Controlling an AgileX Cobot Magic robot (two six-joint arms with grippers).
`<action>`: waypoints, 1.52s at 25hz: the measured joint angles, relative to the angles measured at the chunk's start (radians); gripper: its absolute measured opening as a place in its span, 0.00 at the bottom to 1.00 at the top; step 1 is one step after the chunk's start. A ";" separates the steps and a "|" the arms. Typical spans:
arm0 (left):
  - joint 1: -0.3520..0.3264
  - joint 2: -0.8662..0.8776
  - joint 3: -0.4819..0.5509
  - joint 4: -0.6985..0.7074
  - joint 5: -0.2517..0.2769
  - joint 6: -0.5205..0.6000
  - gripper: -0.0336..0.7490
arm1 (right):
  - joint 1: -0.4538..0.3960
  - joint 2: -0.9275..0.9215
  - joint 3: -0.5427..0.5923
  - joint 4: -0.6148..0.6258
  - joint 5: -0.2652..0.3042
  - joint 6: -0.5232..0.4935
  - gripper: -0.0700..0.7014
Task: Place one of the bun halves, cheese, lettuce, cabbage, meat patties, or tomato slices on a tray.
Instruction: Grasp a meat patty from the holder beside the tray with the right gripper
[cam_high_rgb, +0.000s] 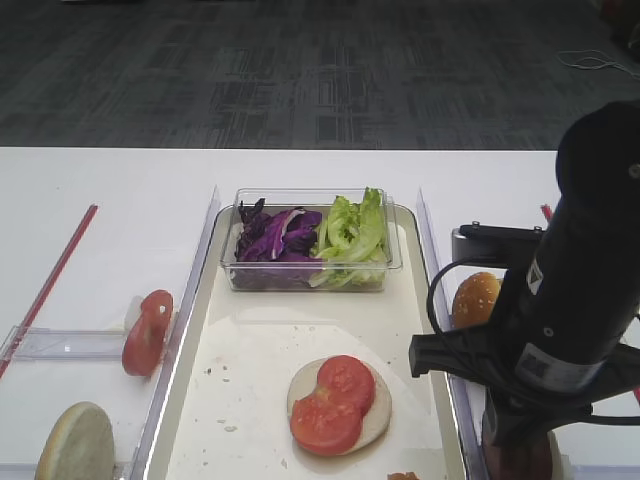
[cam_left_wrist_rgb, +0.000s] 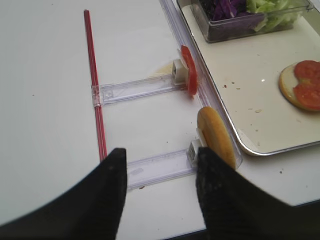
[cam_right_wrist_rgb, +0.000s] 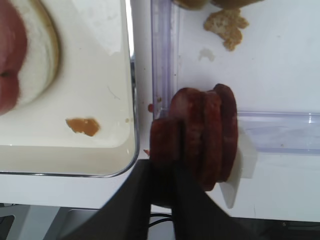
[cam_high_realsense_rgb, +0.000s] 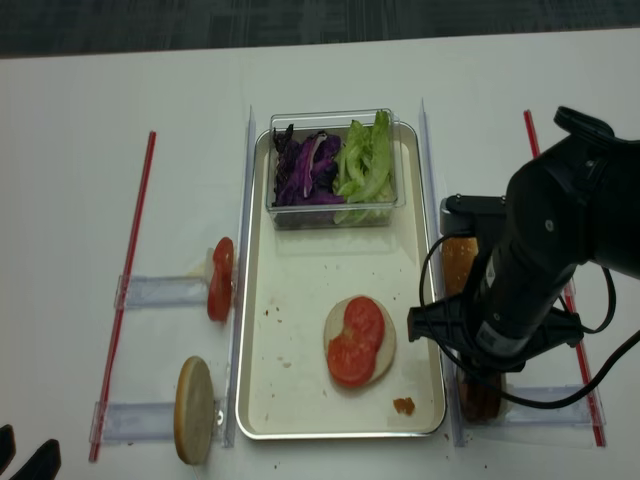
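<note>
My right gripper (cam_right_wrist_rgb: 164, 167) is shut on the leftmost of the dark reddish meat patties (cam_right_wrist_rgb: 210, 130), which stand on edge in a clear rack (cam_right_wrist_rgb: 280, 132) right of the tray (cam_right_wrist_rgb: 95, 65). The arm covers most of the patties (cam_high_realsense_rgb: 480, 398) from above. On the cream tray (cam_high_rgb: 250, 350) lies a bun half (cam_high_rgb: 380, 415) with two tomato slices (cam_high_rgb: 335, 405) on it. Cabbage (cam_high_rgb: 275, 235) and lettuce (cam_high_rgb: 352, 232) fill a clear box. My left gripper (cam_left_wrist_rgb: 160, 160) hangs open and empty over the table beside another bun half (cam_left_wrist_rgb: 216, 136). Cheese is out of view.
A tomato slice (cam_high_rgb: 148, 332) and a bun half (cam_high_rgb: 75, 443) stand on edge in clear racks left of the tray; a sesame bun half (cam_high_rgb: 476, 298) stands to its right. Red strips (cam_high_realsense_rgb: 135, 250) run along the table's outer sides. An orange crumb (cam_right_wrist_rgb: 82, 126) lies in the tray's near corner.
</note>
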 joint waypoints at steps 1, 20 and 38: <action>0.000 0.000 0.000 0.000 0.000 0.000 0.43 | 0.000 0.000 0.000 0.000 0.001 0.000 0.25; 0.000 0.000 0.000 0.000 0.000 0.000 0.43 | 0.000 -0.042 -0.002 0.012 0.055 -0.002 0.25; 0.000 0.000 0.000 0.000 0.000 0.000 0.43 | 0.000 -0.074 -0.002 0.011 0.053 -0.004 0.25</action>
